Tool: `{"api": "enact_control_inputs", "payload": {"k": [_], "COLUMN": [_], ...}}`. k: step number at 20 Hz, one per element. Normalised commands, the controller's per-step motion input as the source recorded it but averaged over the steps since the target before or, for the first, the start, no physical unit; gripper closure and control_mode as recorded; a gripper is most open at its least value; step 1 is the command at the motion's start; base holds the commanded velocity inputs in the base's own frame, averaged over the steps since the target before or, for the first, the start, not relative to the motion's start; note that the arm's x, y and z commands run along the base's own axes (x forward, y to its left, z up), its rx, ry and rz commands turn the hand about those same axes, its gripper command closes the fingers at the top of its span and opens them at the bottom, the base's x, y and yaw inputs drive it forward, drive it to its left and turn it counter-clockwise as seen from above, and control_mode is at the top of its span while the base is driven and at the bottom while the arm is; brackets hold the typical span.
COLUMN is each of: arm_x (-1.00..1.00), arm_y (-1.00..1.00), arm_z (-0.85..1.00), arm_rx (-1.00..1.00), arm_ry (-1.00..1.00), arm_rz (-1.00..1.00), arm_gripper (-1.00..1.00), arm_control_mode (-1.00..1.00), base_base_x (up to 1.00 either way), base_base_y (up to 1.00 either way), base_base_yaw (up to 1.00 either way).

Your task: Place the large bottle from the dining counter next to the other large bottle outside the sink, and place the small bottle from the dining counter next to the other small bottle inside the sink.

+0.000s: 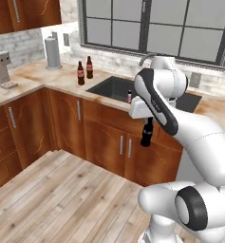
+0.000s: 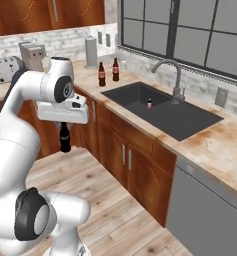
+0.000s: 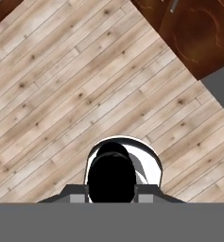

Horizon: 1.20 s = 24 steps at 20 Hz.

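End effector (image 2: 65, 131): clamped on small black bottle (image 2: 65, 140)
Bottle axis: upright, neck up, hanging above wood floor (image 2: 120, 220)

The pincer (image 3: 111, 197) sits at the bottom centre, its two grey fingers (image 3: 78, 197) pressed against either side of a tiny all-black, round-topped bottle (image 3: 111, 177) — seen from straight above, so only its dark cap and shoulders show. Below the bottle, and ringing it, lies a rounded white shape with grey shading; what it is cannot be told. Beyond the pincer stretches a pale wooden plank floor (image 3: 75, 90), its boards running diagonally. Up and to the right of the pincer stands a reddish-brown wooden cabinet front (image 3: 198, 38) with a swirling grain — and just beside it, at the right edge, a flat grey panel (image 3: 221, 90).
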Motion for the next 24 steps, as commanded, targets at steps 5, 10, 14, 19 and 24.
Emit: {"api": "enact_control_inputs", "payload": {"k": [5,10,14,19,24], "arm_x": [0.00,0.00,0.00,0.00,0.00], "arm_y": [0.00,0.00,0.00,0.00,0.00], "arm_z": [0.00,0.00,0.00,0.00,0.00], "arm_rx": [0.00,0.00,0.00,0.00,0.00], "arm_ry": [0.00,0.00,0.00,0.00,0.00], "arm_rz": [0.00,0.00,0.00,0.00,0.00], "arm_gripper": [1.00,1.00,1.00,1.00,1.00], "arm_control_mode": [1.00,1.00,1.00,1.00,1.00], "base_base_x": [0.55,1.00,1.00,0.77,0.44], "base_base_y": [0.04,0.17,0.00,0.06,0.06], "base_base_yaw": [-0.15,-0.09,-0.02,-0.07,-0.27]}}
